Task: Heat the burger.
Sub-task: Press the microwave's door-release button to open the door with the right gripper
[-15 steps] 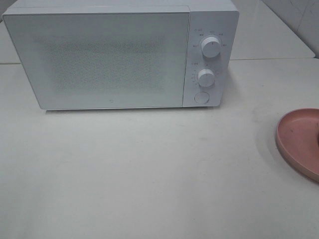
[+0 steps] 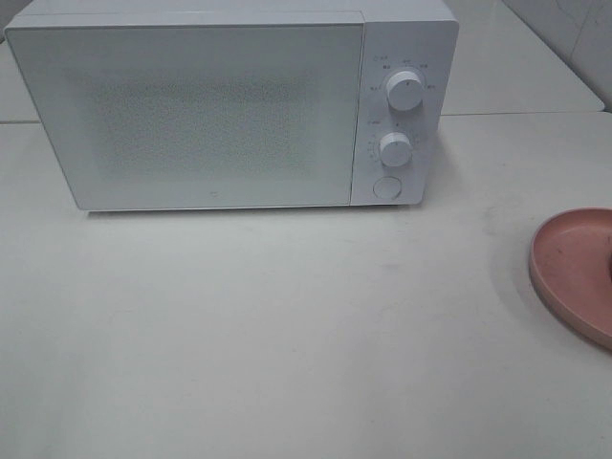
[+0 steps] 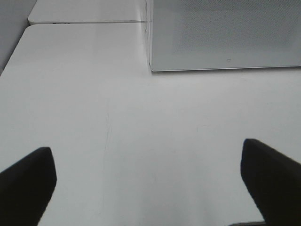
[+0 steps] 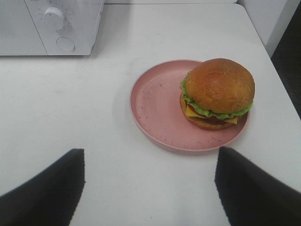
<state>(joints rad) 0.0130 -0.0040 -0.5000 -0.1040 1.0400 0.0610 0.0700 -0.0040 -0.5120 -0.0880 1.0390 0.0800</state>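
Note:
The burger (image 4: 217, 92), with a golden-brown bun, green lettuce and a yellow slice, sits on the right side of a shallow pink plate (image 4: 157, 103). In the exterior high view only the plate's left part (image 2: 574, 273) shows at the right edge; the burger is out of that frame. My right gripper (image 4: 149, 188) hovers open a little way short of the plate, its dark fingers (image 4: 44, 190) spread wide with nothing between them. Over bare table near the microwave's left front corner, my left gripper (image 3: 148, 181) is open and empty. The white microwave (image 2: 229, 105) stands at the back with its door shut.
Two white knobs (image 2: 405, 91) and a round button (image 2: 386, 187) are on the microwave's right panel. The white table (image 2: 287, 325) stretches in front of it. The table's right edge runs close beyond the plate (image 4: 268, 52).

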